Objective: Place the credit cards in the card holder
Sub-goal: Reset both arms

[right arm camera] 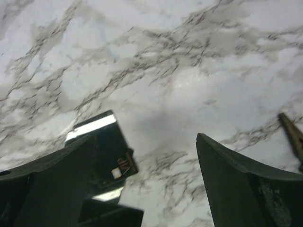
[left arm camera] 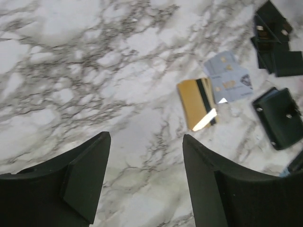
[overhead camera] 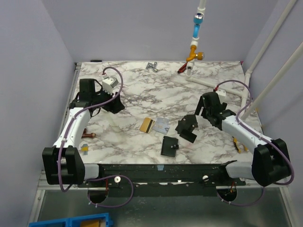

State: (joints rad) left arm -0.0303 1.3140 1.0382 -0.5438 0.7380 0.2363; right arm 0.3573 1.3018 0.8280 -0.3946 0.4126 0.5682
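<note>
The left tool [left arm camera: 147, 182] is held spread and empty over the bench [left arm camera: 71, 71], the gold-tan card [left arm camera: 196, 104] lying flat ahead of it with the grey-blue card [left arm camera: 228, 76] just beside. The right tool [right arm camera: 142, 189] — likewise spread, gripping nothing — hangs by the black cards. A flat card is probably best taken by its long edges, one finger worked under — the neighbouring card should not be dragged along.

The right fingers [right arm camera: 52, 189] partly hide what seem black bank cards
</note>
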